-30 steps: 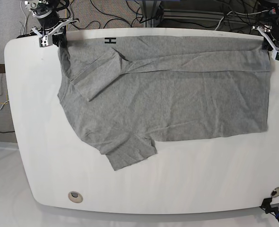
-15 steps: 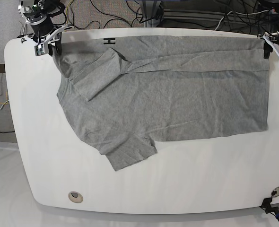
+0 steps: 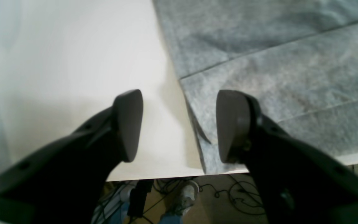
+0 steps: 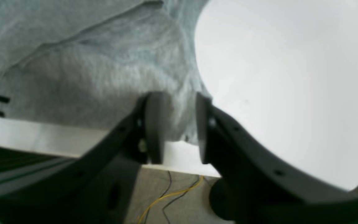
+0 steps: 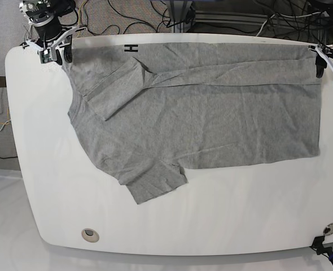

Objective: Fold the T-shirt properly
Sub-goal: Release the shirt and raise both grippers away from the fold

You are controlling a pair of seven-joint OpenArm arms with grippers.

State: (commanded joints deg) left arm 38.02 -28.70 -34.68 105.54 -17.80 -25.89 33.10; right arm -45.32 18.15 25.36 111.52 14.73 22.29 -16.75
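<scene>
Dark cables trail over the brownish-grey floor past the far edge of the white, round-cornered table. The right wrist view shows a yellow cable on that floor near a round black object, while soft light leaves pale reflections on the tabletop.

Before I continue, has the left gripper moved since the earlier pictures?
Yes, the left gripper moved down in the base view, farther below the table's top edge.
</scene>
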